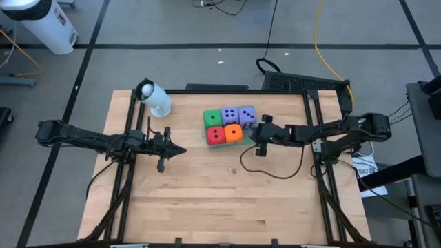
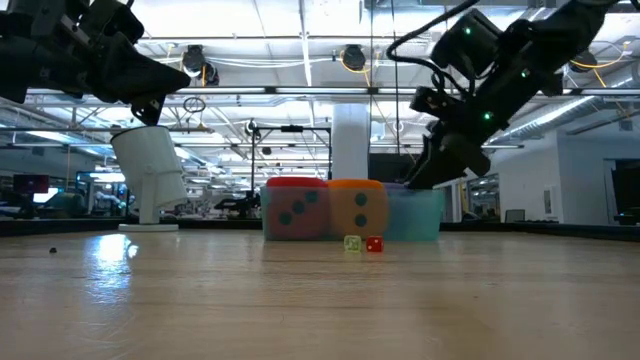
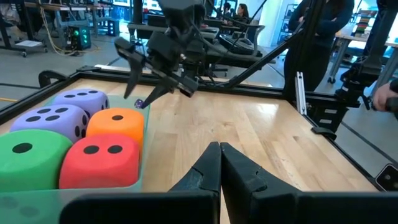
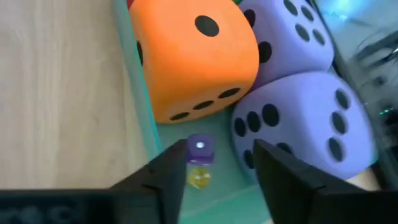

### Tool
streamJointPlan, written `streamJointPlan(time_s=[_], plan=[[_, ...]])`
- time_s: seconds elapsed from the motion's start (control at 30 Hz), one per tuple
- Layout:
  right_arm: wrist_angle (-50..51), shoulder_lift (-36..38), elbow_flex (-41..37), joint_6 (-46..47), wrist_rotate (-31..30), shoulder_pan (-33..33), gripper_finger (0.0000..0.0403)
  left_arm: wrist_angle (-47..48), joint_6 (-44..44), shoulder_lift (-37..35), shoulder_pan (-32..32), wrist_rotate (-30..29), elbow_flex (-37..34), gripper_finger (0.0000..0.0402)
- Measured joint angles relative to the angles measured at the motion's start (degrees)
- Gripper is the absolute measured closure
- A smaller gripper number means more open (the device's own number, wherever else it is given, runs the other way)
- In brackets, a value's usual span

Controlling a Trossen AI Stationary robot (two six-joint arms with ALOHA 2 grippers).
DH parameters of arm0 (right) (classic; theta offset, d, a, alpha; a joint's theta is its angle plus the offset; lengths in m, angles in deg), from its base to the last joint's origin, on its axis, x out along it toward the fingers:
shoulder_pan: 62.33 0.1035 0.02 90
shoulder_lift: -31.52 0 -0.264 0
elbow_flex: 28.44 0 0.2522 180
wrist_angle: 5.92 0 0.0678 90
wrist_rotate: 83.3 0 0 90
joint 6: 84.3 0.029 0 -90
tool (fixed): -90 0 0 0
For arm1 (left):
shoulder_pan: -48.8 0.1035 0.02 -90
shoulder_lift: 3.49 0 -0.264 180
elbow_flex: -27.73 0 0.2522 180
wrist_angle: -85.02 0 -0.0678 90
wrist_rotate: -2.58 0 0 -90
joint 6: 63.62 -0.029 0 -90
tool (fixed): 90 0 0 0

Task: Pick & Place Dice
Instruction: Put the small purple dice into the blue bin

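While the left gripper (image 1: 180, 150) rests shut and empty, the right gripper (image 4: 214, 163) hangs part-open above a tiny purple die (image 4: 199, 149), gripping nothing.

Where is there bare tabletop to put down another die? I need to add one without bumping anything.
The near half of the table is bare wood. Bare too is the middle strip between the left end effector and the cable loop. It is crowded at the far edge: the tray of big dice, the right end effector beside it, and the white cup.
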Motion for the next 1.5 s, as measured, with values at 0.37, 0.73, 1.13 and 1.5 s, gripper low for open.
streamJointPlan(time_s=[0.37,0.73,1.13,1.5], plan=[[-11.4,-0.1,-3.4,4.2,6.3,-1.0,0.0346,-0.3,1.0,0.0,0.0,0.0,0.0,0.0396],[-13.4,2.0,-3.4,3.2,4.3,0.0,0.0123,0.0,2.0,0.0,0.0,0.0,0.0,0.0396],[-11.9,1.4,-4.8,-5.1,0.1,2.4,0.0181,-0.2,3.0,0.0,-0.1,-1.3,0.0,0.0396],[-21.3,1.4,-7.5,-17.4,-3.2,3.2,0.0176,-0.3,20.5,7.8,-0.2,-13.9,3.4,0.0396]])
